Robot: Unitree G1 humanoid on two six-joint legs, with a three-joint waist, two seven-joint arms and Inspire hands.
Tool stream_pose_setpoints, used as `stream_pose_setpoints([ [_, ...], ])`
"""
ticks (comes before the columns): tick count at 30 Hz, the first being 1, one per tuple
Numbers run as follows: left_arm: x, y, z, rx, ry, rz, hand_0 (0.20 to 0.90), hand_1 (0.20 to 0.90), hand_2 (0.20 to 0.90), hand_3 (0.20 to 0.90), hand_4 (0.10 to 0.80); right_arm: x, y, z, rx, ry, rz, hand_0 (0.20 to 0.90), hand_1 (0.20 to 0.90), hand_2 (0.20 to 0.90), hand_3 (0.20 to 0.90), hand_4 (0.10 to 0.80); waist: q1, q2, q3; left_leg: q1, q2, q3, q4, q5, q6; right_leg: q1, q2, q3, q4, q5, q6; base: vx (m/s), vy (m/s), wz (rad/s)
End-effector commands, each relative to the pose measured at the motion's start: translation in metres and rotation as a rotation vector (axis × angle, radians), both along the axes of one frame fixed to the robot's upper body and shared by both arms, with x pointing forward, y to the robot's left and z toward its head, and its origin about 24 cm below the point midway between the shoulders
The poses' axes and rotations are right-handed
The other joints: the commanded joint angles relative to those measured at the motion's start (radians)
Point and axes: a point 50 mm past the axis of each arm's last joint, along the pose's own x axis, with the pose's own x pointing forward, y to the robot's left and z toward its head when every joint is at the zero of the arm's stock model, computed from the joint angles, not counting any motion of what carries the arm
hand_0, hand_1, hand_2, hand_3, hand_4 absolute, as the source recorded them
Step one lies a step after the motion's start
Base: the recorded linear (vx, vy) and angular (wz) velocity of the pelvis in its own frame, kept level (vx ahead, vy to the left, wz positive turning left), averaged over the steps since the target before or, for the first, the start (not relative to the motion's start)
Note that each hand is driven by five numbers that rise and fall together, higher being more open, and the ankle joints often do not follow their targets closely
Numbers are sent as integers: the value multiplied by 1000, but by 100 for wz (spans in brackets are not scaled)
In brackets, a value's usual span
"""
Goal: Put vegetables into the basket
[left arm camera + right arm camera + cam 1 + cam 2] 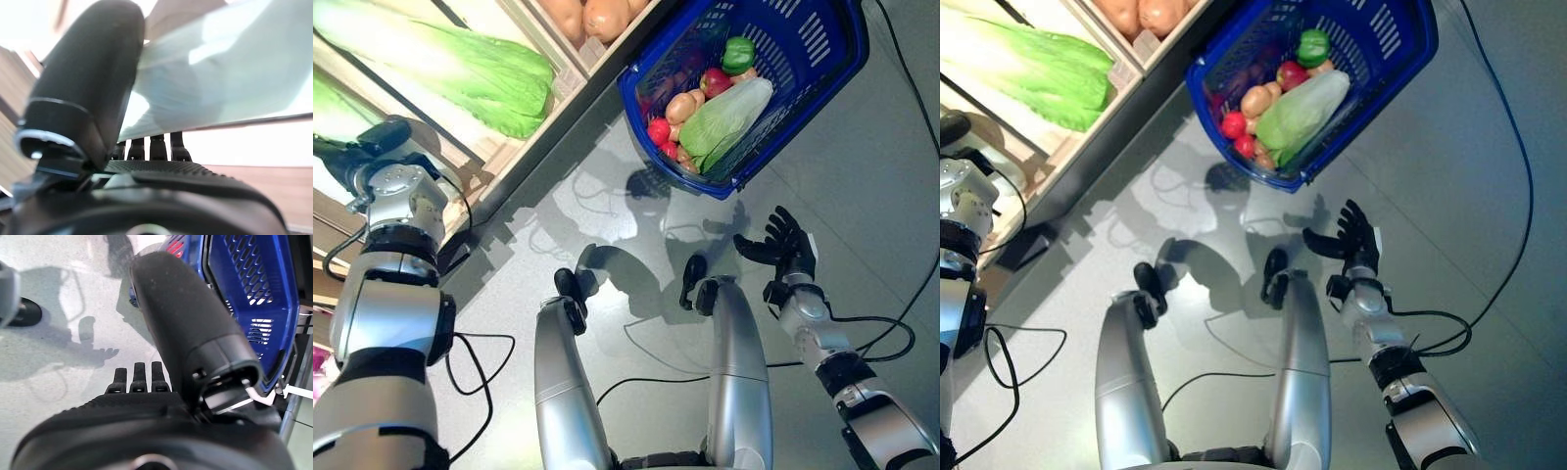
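blue basket (822,39) holding vegetables (724,117), right hand (788,250) open

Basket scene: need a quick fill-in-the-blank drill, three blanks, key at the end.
1. The basket on the floor is coloured ____.
2. The right hand hangs over the floor, fingers spread, holding ____.
3. The pale green cabbage lies ____ the basket.
4. The left hand reaches toward the ____ shelf.

Missing words: blue; nothing; inside; wooden

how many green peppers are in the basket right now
1. The green pepper sits at the far end of the blue basket, just past a red vegetable and the cabbage. Others could be hidden under the pile.
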Motion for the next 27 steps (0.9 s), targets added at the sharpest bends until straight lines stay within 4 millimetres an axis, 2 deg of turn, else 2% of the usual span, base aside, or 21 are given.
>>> stream_pose_setpoints([
  [1, 20, -28, -17, -69, -29, -229, 300, 300, 300, 300, 400, -1, -7, 21, 31, -119, -56, 900, 900, 900, 900, 800, -31, -20, -4, 31, -5, 37, 17, -57, 41, 88, -41, 8, -77, 51, 40, -31, -20, -5],
  [5, 19, -27, -15, -56, -43, -232, 300, 300, 300, 300, 400, -1, -7, 21, 30, -123, -55, 900, 900, 900, 900, 800, -30, -11, -4, 73, -4, 45, 0, -52, 36, 129, -39, 8, -89, 46, 39, -32, -37, 2],
  [11, 16, -23, -26, -50, -32, -262, 300, 300, 300, 300, 400, -1, -5, 16, 48, -110, -67, 900, 900, 900, 900, 800, -26, 2, -4, 165, -1, 59, -31, -43, 29, 218, -40, 5, -109, 39, 35, -14, -29, 3],
  [16, 10, -20, -42, 10, -22, -291, 300, 300, 300, 300, 400, -7, 2, 4, 68, -91, -61, 900, 900, 900, 900, 800, -25, 18, -4, 322, -2, 81, -78, -32, 30, 371, -45, 2, -144, 34, 28, 23, -46, -2],
  [20, 3, -20, -52, 74, -45, -313, 300, 300, 300, 300, 400, -19, 5, -5, 94, -99, -25, 900, 900, 900, 900, 800, -19, 23, -5, 464, -17, 94, -133, -23, 41, 515, -51, -12, -195, 35, 20, 66, -46, 0],
  [23, -9, -25, -74, 102, -59, -303, 300, 300, 300, 300, 400, -33, 11, -16, 133, -111, 0, 900, 900, 900, 900, 800, -3, 26, -54, 566, -43, 100, -188, -18, 53, 620, -65, -37, -246, 37, 19, 106, -48, 4],
  [24, -10, -25, -75, 101, -57, -302, 300, 300, 300, 300, 400, -34, 11, -17, 132, -110, 0, 900, 900, 900, 900, 800, -4, 26, -53, 570, -43, 100, -190, -17, 53, 624, -65, -38, -248, 38, 19, 137, -53, 11],
  [25, -18, -31, -90, 107, -66, -303, 300, 300, 300, 300, 400, -40, 16, -21, 151, -117, 12, 900, 900, 900, 900, 800, 7, 28, -85, 631, -59, 99, -229, -14, 59, 691, -70, -53, -286, 39, 19, 156, -50, 10],
  [27, -26, -39, -105, 123, -83, -316, 300, 300, 300, 300, 400, -45, 24, -26, 188, -124, 45, 900, 900, 900, 900, 800, 20, 31, -118, 700, -72, 102, -280, -5, 61, 766, -73, -73, -335, 43, 23, 225, -80, 11],
])
